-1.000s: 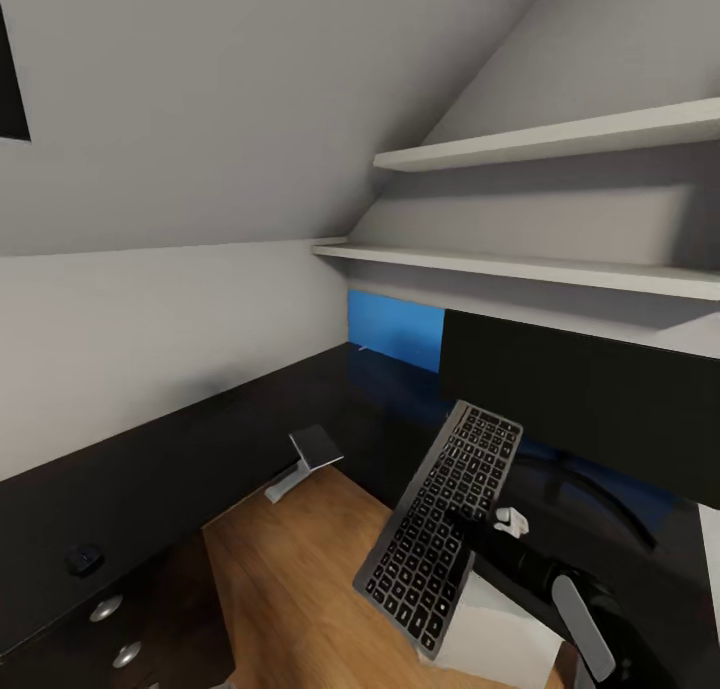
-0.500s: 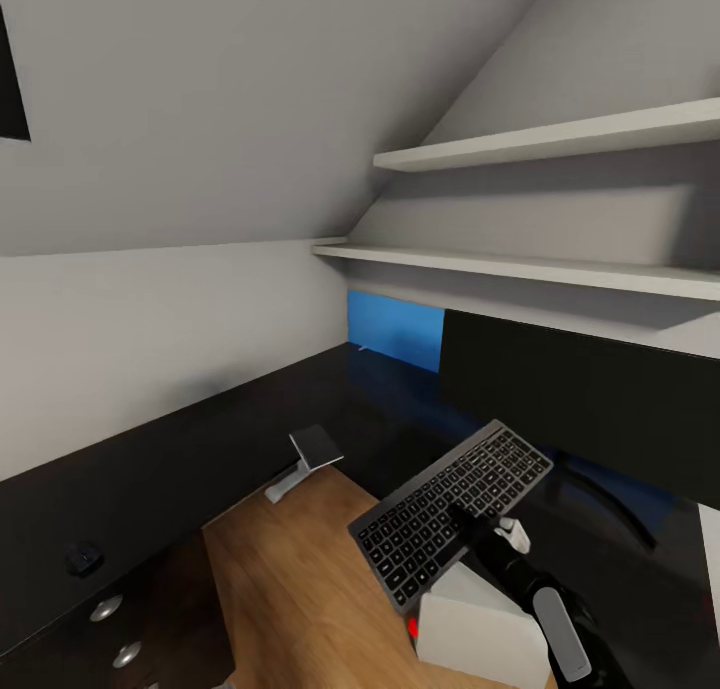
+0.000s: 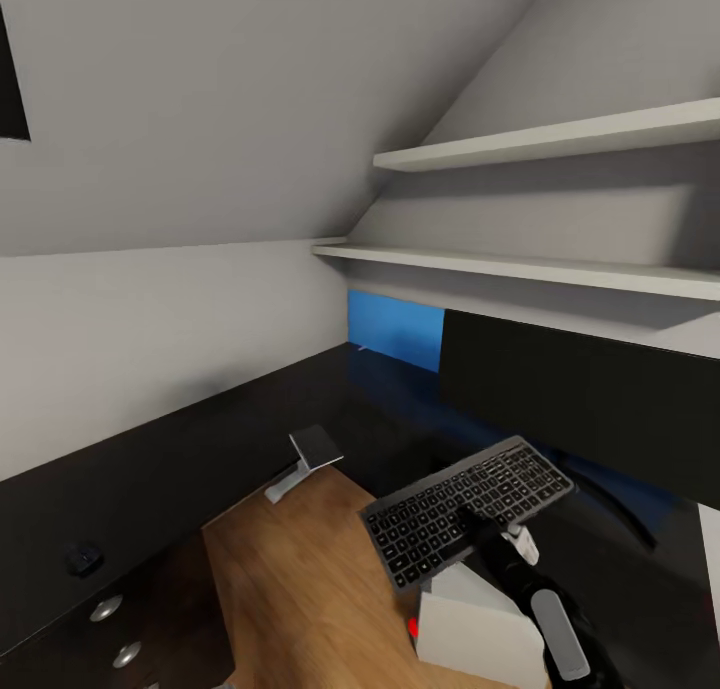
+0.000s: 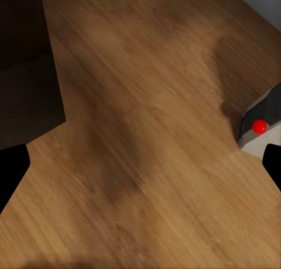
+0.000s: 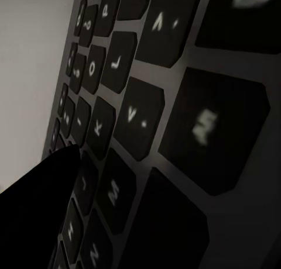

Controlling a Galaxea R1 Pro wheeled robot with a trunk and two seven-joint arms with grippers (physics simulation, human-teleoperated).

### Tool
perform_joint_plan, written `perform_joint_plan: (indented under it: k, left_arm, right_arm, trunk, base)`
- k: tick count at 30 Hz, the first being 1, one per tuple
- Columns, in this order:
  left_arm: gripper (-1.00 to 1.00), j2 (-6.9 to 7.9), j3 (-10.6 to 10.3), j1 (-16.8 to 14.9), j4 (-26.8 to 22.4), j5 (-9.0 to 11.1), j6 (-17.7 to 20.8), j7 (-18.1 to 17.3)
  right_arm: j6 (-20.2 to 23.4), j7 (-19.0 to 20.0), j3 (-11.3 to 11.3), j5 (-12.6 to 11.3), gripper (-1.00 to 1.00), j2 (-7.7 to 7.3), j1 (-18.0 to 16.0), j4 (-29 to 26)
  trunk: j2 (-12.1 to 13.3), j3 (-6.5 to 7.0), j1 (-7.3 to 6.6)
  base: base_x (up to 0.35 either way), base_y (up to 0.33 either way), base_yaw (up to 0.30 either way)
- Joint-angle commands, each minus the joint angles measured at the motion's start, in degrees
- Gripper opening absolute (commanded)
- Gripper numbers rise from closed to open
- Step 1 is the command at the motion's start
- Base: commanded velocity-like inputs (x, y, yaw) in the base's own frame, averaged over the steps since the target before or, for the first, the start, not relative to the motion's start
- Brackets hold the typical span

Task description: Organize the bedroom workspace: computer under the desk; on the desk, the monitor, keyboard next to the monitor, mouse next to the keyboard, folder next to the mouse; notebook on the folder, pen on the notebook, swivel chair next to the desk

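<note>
Mouse: small black mouse (image 3: pixel 84 558) on the glossy black tabletop (image 3: pixel 150 469), well apart from the right tool, at the far left of the head view.
Drawer unit: black drawers with round silver knobs (image 3: pixel 106 607) below the mouse.
Floor: light wooden floor (image 3: pixel 300 589) between the drawer unit and the right tool.
Notebook: small dark grey item (image 3: pixel 315 445) resting tilted at the tabletop edge, with a whitish piece (image 3: pixel 287 483) hanging below it toward the floor; whether that piece is the pen cannot be told. Both lie well apart from the right tool.
Left tool: in the left wrist view its two dark fingertips (image 4: pixel 12 175) stand wide apart with nothing between them, over the floor (image 4: pixel 140 164). A grey casing corner with a red light (image 4: pixel 259 126) lies just beside one fingertip.
Keyboard: silver-grey keyboard with black keys (image 3: pixel 468 509), held off the tabletop, nearly flat, tilted slightly.
Right tool: right tool (image 3: pixel 487 525) clamped on the near long edge of the keyboard; in the right wrist view one dark finger (image 5: pixel 35 204) lies against the keys (image 5: pixel 146 117).
Computer: light grey tower (image 3: pixel 480 629) on the floor directly beneath the right tool, red light on its face.
Monitor: wide black screen (image 3: pixel 590 409) standing on the tabletop just beyond the right tool and keyboard.
Blue panel: blue wall panel (image 3: pixel 395 331) behind the monitor.
</note>
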Motion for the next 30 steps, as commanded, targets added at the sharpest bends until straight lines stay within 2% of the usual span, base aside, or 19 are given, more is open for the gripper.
perform_joint_plan:
  k: [1, 5, 8, 12, 19, 24, 30]
  left_arm:
    - [1.0, 0.01, -0.45, -0.06, 0.07, 0.61, -0.15, -0.28]
    - [1.0, 0.01, -0.42, -0.07, 0.07, 0.61, -0.15, -0.28]
    - [1.0, 0.01, -0.42, -0.05, 0.07, 0.61, -0.17, -0.28]
    - [1.0, 0.03, -0.42, -0.06, 0.07, 0.61, -0.16, -0.28]
    - [1.0, 0.02, -0.42, -0.05, 0.07, 0.61, -0.18, -0.28]
    - [1.0, 0.01, -0.43, -0.03, 0.07, 0.61, -0.19, -0.28]
    - [1.0, 0.01, -0.43, -0.06, 0.07, 0.61, -0.22, -0.28]
  right_arm:
    - [-0.84, 0.13, -0.89, -2.12, -1.0, 0.6, -0.05, 0.04]
    - [-4.38, 0.11, -1.84, -10.61, -1.0, 1.66, -0.05, 0.53]
    - [-5.05, 0.12, -2.05, -13.38, -1.0, 1.76, -0.05, 2.07]
    - [-6.57, 0.08, -2.28, -14.03, -1.0, 1.78, -0.05, 2.5]
    - [-13.96, -0.04, -4.43, -14.33, -1.0, 1.96, -0.05, 2.64]
    - [-15.06, -0.2, -5.91, -17.91, -1.0, 1.98, -0.05, 3.66]
    - [-16.7, -0.23, -6.11, -18.85, -1.0, 2.04, -0.05, 5.57]
  trunk:
    - [-0.05, -0.08, 0.01]
    - [-0.05, -0.08, 0.01]
    - [-0.05, -0.08, 0.01]
    - [-0.05, -0.08, 0.01]
    - [-0.05, -0.08, 0.01]
    - [-0.05, -0.08, 0.01]
    - [-0.05, -0.08, 0.01]
  base:
    - [0.0, 0.0, -0.045]
    - [0.0, 0.0, -0.179]
    - [0.0, 0.0, -0.245]
    - [0.0, 0.0, -0.257]
    - [0.0, 0.0, -0.26]
    - [0.0, 0.0, -0.26]
    - [0.0, 0.0, -0.26]
